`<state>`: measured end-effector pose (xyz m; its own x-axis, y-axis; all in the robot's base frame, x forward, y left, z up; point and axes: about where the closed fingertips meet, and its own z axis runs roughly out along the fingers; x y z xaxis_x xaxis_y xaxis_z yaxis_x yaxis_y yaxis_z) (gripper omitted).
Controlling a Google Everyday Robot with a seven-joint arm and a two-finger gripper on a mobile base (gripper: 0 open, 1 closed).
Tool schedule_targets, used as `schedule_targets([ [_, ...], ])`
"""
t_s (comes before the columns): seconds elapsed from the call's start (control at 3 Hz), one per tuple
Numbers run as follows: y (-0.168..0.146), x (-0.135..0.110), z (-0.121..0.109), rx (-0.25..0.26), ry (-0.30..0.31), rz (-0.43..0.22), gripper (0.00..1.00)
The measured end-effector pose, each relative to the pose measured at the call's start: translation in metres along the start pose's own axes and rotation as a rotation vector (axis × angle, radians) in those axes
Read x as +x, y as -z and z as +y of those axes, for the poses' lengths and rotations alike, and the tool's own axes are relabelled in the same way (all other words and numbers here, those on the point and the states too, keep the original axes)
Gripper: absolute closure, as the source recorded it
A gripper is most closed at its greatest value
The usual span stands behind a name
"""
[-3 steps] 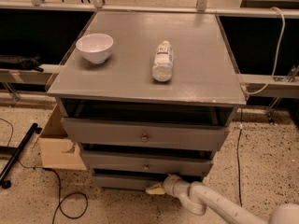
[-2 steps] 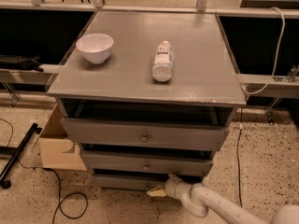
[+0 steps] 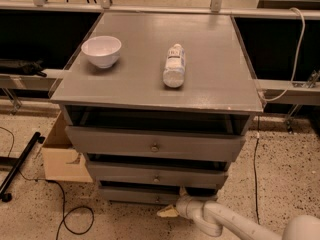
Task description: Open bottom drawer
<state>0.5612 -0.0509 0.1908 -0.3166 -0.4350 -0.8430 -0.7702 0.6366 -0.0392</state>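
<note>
Barely anything has shifted since the earlier frame: the gripper (image 3: 167,212) has sunk a touch lower in front of the cabinet (image 3: 215,69), and nothing else has changed.

At the far left a cardboard box (image 3: 60,159) stands on the floor against the cabinet's side. On the cabinet top, a white bowl (image 3: 101,50) sits upright near the left edge. A bottle (image 3: 174,65) lies on its side near the middle, well apart from the bowl.

The bottom drawer (image 3: 130,194) is the lowest of the three grey fronts, under the middle drawer (image 3: 125,173). Its knob (image 3: 158,199) is at the centre. The gripper is just beside that knob, low and to its right, at the end of the arm (image 3: 225,221) reaching in from the lower right. That low approach suits a pull on the knob.

Whether the gripper touches the knob is unclear. It is fully open, and holds nothing. The drawer's right end is hidden behind the wrist. It looks shut or nearly so, perhaps slightly ajar.
</note>
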Motion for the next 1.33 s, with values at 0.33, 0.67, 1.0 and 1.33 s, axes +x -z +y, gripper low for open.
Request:
schedule_targets([
  [0.33, -0.008, 0.002, -0.003, 0.013, 0.078, 0.035, 0.00],
  [0.67, -0.015, 0.010, -0.002, 0.023, 0.162, 0.071, 0.00],
  [1.0, -0.015, 0.010, -0.003, 0.024, 0.162, 0.072, 0.00],
  [1.33, -0.022, 0.007, -0.039, 0.076, 0.176, 0.120, 0.00],
])
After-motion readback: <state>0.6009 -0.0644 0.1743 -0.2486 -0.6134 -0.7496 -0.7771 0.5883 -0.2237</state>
